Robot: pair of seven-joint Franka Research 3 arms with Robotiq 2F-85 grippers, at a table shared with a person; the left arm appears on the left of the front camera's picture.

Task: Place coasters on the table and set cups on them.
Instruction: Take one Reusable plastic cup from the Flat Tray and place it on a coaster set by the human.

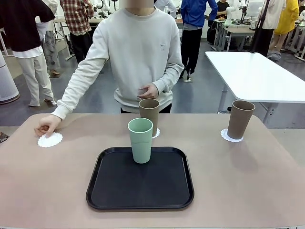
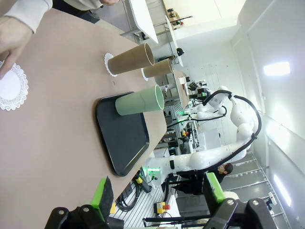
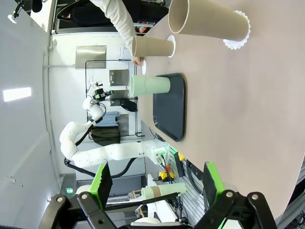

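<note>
**Table (image 1: 248, 176), seen from the robot's side.**

- **Left coaster (image 1: 50, 140):** it lies flat near the far left corner. The person's hand (image 1: 47, 126) touches its far rim.
- **Middle coaster (image 1: 156, 133):** it lies near the middle of the far edge, under the upright middle brown cup (image 1: 149, 114).
- **Right coaster (image 1: 231, 137):** it lies near the far right corner, under the upright right brown cup (image 1: 240, 119).
- **Mint cup (image 1: 140, 140):** it stands upright on the black tray (image 1: 140, 206), against the middle of the tray's far rim. It is just in front of the middle brown cup. The tray sits at the middle of the near edge.
- **Left gripper (image 2: 158, 193):** the jaws are spread wide with nothing between them. Past its fingers, the tray and the mint cup lie ahead, well apart from it. The left coaster and the person's hand are farther off, to one side.
- **Right gripper (image 3: 157, 181):** the jaws are likewise spread and empty. The right brown cup on its coaster lies ahead, well apart from the fingers. The tray, the mint cup and the middle brown cup lie beyond, toward the other arm.
</note>
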